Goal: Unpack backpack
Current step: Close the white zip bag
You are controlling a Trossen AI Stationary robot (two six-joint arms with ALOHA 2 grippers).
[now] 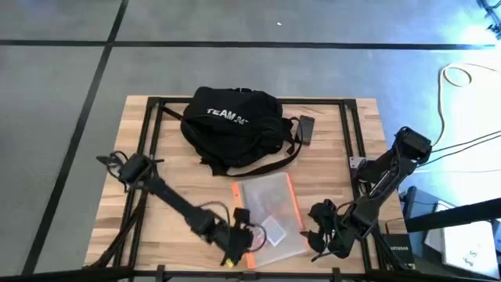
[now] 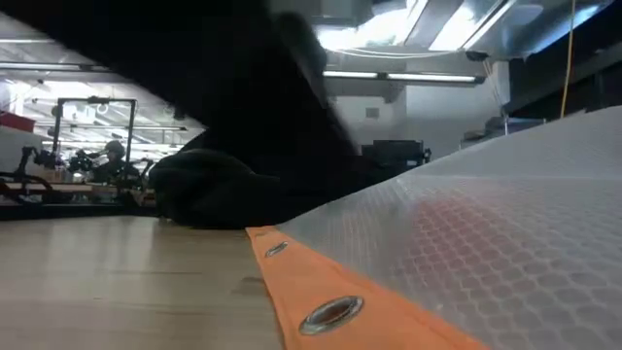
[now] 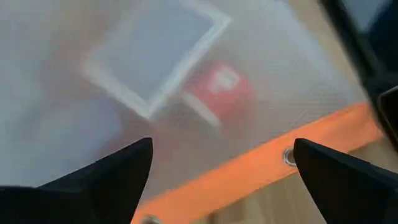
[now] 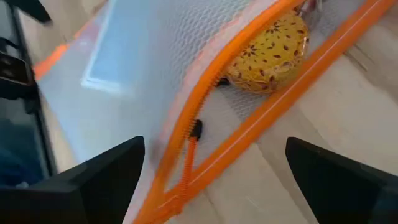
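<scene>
On the wooden bench [image 1: 156, 157] I see the backpack [image 1: 232, 125] slumped near the far edge; the translucent pouch [image 1: 270, 211] already lies out toward the near edge, my left gripper [image 1: 237, 243] and right gripper [image 1: 321, 231] both spread open at its two sides, gripping nothing; more may remain inside, I judge.

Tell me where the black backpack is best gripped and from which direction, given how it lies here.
Probably the strap loop trailing off the backpack toward the pouch, approached from above. The bag lies slumped and bulky, too wide for a gripper, while the strap lies flat on bare table, apart from the body. Both the left gripper and right gripper sit open at the pouch.
</scene>
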